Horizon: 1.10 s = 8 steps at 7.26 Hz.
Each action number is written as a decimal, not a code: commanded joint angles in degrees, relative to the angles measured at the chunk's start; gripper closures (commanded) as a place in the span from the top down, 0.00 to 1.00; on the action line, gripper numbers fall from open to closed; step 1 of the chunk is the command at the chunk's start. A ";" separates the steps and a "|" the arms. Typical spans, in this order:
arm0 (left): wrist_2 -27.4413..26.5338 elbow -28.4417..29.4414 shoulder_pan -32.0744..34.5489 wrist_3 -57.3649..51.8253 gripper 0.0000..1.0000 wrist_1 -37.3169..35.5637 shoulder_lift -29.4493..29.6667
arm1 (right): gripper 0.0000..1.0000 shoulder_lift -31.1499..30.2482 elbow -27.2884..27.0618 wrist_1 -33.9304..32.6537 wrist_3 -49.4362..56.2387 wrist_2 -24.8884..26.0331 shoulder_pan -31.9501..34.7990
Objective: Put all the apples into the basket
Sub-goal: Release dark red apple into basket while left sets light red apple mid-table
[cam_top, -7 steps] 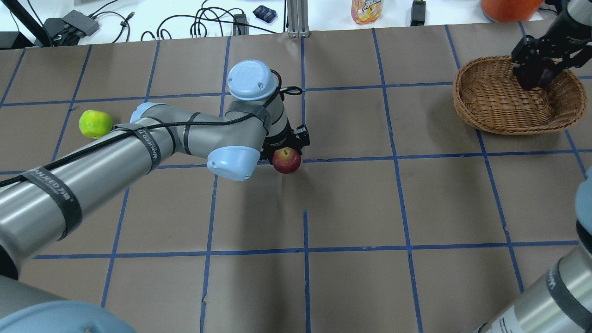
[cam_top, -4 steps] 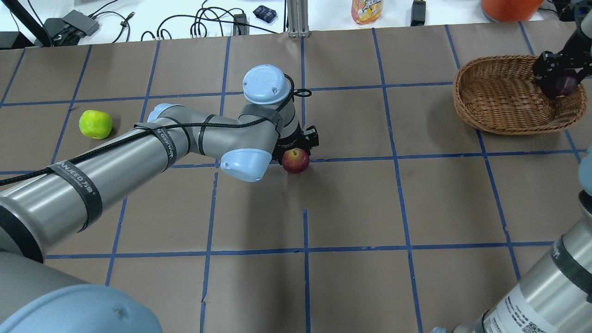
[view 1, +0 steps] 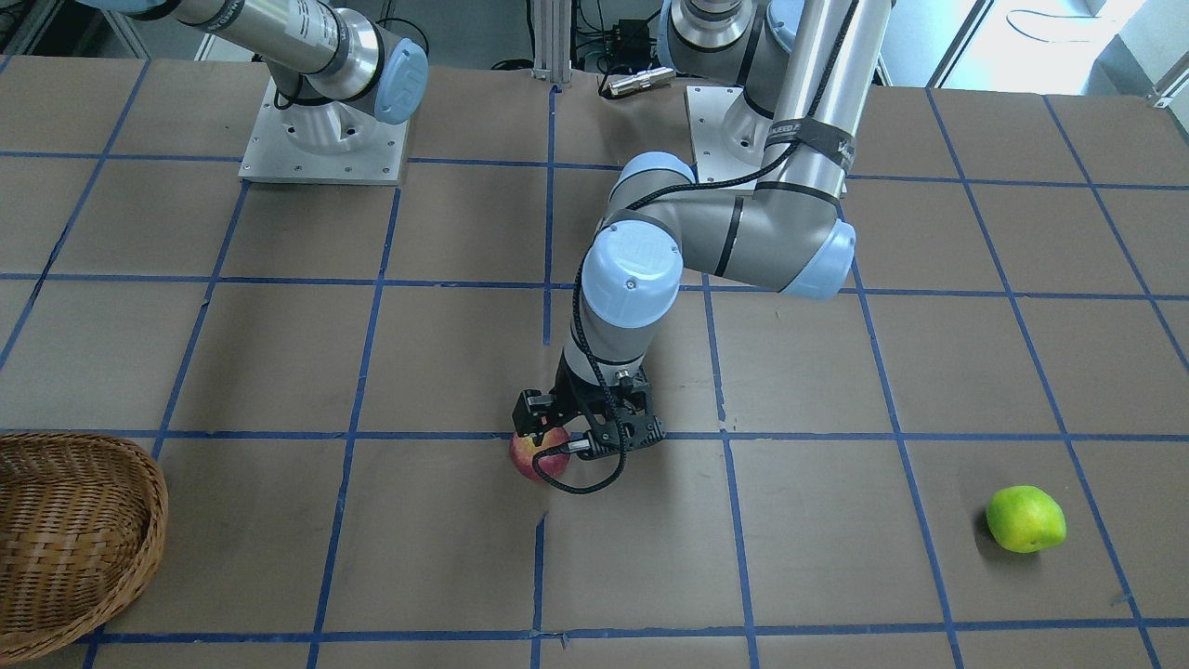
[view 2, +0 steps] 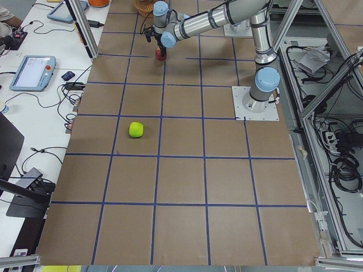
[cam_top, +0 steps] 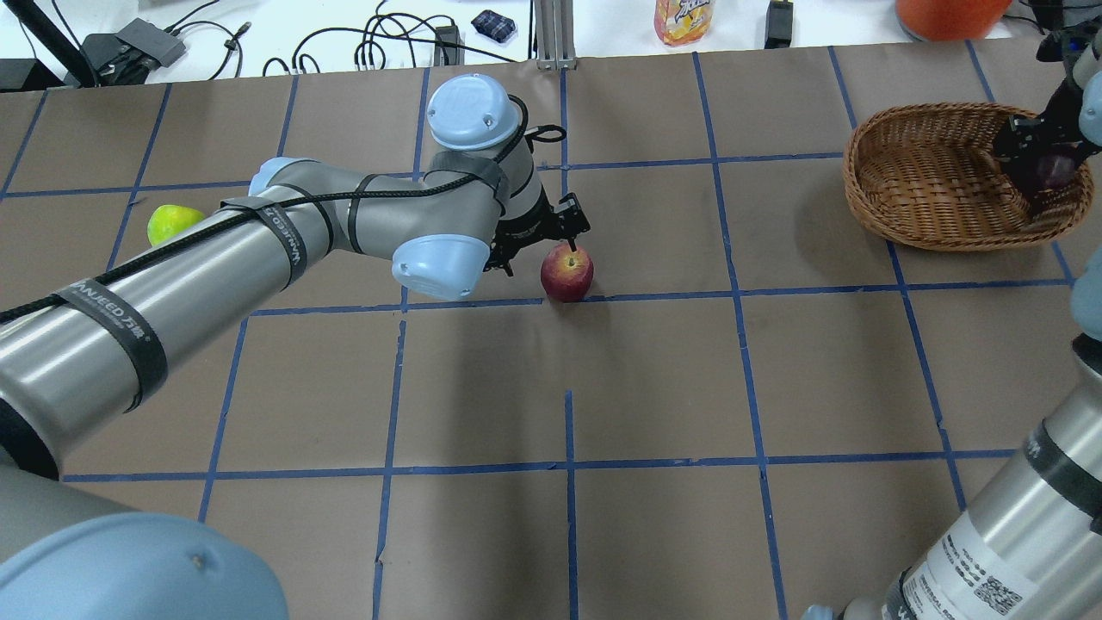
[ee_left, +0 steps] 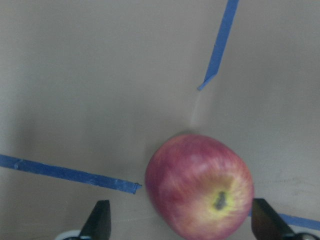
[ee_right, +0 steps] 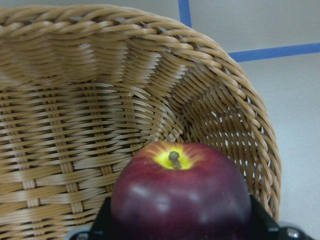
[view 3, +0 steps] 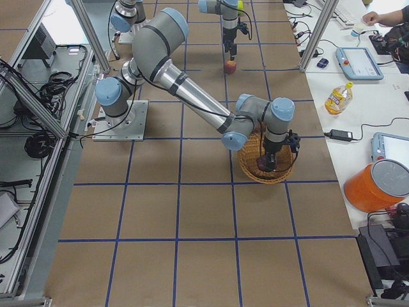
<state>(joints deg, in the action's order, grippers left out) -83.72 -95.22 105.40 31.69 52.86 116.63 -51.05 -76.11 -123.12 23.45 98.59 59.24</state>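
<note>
A red apple with a yellowish patch (cam_top: 566,271) sits on the table near the middle. My left gripper (cam_top: 542,245) is open and hangs just over it; in the left wrist view the apple (ee_left: 200,187) lies between the two spread fingertips (ee_left: 100,220). My right gripper (cam_top: 1042,159) is shut on the dark purple-red apple (ee_right: 180,195) and holds it low inside the right end of the wicker basket (cam_top: 913,185). The yellow-green apple (cam_top: 170,222) lies at the far left, partly hidden by my left arm; it shows whole in the front view (view 1: 1025,518).
The basket (view 1: 74,530) stands at the table's right end. Beyond the far edge are an orange bucket (cam_top: 947,15), a drink bottle (cam_top: 683,19) and cables (cam_top: 379,47). Blue tape lines grid the brown table.
The left gripper and the red apple have shifted right and toward the far side. The right gripper has carried the dark apple from the basket's middle to its right end.
</note>
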 commanded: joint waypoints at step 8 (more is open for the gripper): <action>-10.77 0.11 -43.63 -72.47 0.97 16.14 -12.67 | 1.00 -8.66 0.00 14.14 -0.68 -4.94 1.56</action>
<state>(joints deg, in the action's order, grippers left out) -94.96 -95.84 69.92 -30.04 69.35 103.04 -54.64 -76.05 -117.02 23.34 97.14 59.36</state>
